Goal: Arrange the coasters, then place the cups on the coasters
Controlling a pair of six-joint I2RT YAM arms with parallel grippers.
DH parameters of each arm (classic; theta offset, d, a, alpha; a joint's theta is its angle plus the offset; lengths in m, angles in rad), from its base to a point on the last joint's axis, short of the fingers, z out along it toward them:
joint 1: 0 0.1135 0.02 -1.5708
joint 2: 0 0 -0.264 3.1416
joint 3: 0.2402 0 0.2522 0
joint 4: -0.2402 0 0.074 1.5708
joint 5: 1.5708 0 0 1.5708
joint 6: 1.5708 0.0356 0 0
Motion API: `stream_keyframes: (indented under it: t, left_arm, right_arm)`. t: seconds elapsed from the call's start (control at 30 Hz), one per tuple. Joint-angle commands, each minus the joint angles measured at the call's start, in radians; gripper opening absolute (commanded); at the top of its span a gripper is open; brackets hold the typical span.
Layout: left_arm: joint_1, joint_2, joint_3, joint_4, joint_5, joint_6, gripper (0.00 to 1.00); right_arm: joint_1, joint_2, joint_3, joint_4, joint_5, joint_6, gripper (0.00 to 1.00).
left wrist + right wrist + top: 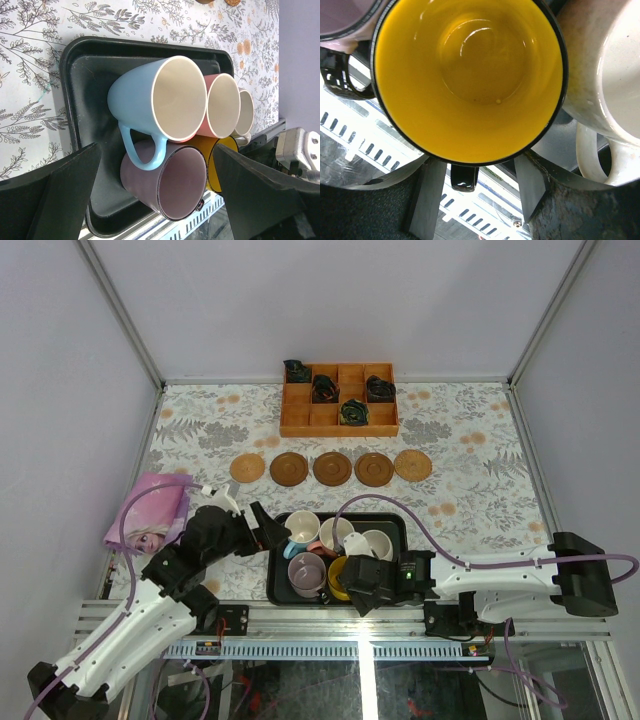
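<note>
Right tool (pixel 477 161) spread astride the black handle (pixel 464 180) of the yellow mug (pixel 470 75) at the black tray's (pixel 75 100) near edge, left tool (pixel 157 155) spread and empty; likely slick, chip-prone ceramic, so I'd pinch that handle.

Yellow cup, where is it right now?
In the top view, the yellow cup sits at the black tray's near edge, between the mauve cup and the right claw.

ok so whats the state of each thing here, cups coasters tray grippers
coasters, five in a row on the table, all bare
tray, holding all five cups
light blue cup, upright, empty
pink cup, upright, empty
cream cup, upright, empty
mauve cup, upright, empty
yellow cup, upright, empty
left gripper, open, facing light blue cup
right gripper, open, around yellow cup's handle
orange grid box, dark bundles in four cells
</note>
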Motion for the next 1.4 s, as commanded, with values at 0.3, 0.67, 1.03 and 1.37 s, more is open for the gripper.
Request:
stream_keyframes:
  t: [0.3,0.67,1.03,1.37]
  left_arm:
    - [-0.006,-0.012,-0.014,0.058,-0.012,0.011,0.93]
    - [-0.006,-0.007,-0.023,0.073,-0.023,0.013,0.93]
    - [-0.005,-0.009,-0.024,0.078,-0.052,0.015,0.93]
    - [-0.005,-0.008,-0.013,0.081,-0.070,0.020,0.94]
  right_arm:
    - [0.015,-0.005,0.029,0.036,0.039,0.031,0.49]
    - [0.021,-0.032,0.040,0.005,0.054,0.039,0.00]
    - [0.059,-0.126,0.100,-0.082,0.115,0.028,0.00]
    - [0.120,-0.203,0.272,-0.205,0.188,0.007,0.00]
